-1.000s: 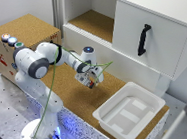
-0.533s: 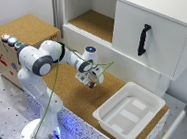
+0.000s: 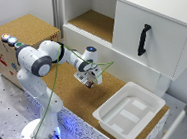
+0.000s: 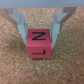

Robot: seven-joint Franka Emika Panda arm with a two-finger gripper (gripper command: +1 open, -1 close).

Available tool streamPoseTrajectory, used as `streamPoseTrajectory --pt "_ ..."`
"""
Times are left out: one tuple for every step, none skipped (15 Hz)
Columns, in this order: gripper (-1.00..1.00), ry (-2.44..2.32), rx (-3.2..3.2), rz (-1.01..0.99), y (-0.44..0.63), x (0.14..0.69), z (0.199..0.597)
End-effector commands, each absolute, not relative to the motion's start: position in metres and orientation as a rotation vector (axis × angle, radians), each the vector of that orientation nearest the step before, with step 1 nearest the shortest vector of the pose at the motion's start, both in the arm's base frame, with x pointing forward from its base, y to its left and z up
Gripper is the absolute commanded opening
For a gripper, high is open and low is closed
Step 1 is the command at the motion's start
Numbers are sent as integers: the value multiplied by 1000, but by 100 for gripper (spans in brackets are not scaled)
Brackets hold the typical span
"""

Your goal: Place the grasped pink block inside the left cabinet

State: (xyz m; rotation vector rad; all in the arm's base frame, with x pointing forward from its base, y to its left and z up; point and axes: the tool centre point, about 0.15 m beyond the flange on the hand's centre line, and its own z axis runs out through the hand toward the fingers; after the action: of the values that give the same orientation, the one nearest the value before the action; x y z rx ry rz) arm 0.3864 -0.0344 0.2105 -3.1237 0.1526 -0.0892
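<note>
My gripper [image 3: 90, 82] is shut on the pink block [image 3: 88, 84], which still rests on the cork table in front of the cabinet. In the wrist view the pink block [image 4: 39, 43] sits between the two grey fingers [image 4: 21, 27] and shows black marks on its face. The left cabinet [image 3: 94, 22] is an open white-walled bay with a brown cork floor, up and behind my gripper in the exterior view. The block is outside it.
A white door with a black handle [image 3: 143, 39] fronts the cabinet beside the bay at the exterior view's right. A white plastic tub [image 3: 129, 113] stands on the cork table at the lower right. A cork-topped box [image 3: 24, 32] with coloured buttons stands at the left.
My arm has barely moved, with the block now held. Nothing else has moved.
</note>
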Motion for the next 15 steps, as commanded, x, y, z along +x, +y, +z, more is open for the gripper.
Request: streamPoseTrajectory --pt "-100 9 -3191 -58 2 393 258" --pt "-100 -20 -3211 -64 11 400 266" --pt "-100 -60 -3223 -72 20 409 274" --pt "-100 -111 -3241 -92 30 420 286" --pt "-100 -134 -3249 -111 36 427 294" --pt "-100 -183 -3279 -142 47 441 309" --pt "-100 -202 -3305 -144 56 453 321" --pt "-100 -242 -3334 -176 68 469 338" --pt "-100 -281 -3354 -199 78 484 352" --pt "-100 -306 -3382 -238 89 499 366" --pt "-100 -329 -3395 -271 97 511 377" --pt "-100 -354 -3400 -322 105 525 391" --pt "-100 -371 -3414 -388 115 540 408" --pt "-100 -376 -3423 -436 121 549 420" --pt "-100 -374 -3415 -491 126 563 440"
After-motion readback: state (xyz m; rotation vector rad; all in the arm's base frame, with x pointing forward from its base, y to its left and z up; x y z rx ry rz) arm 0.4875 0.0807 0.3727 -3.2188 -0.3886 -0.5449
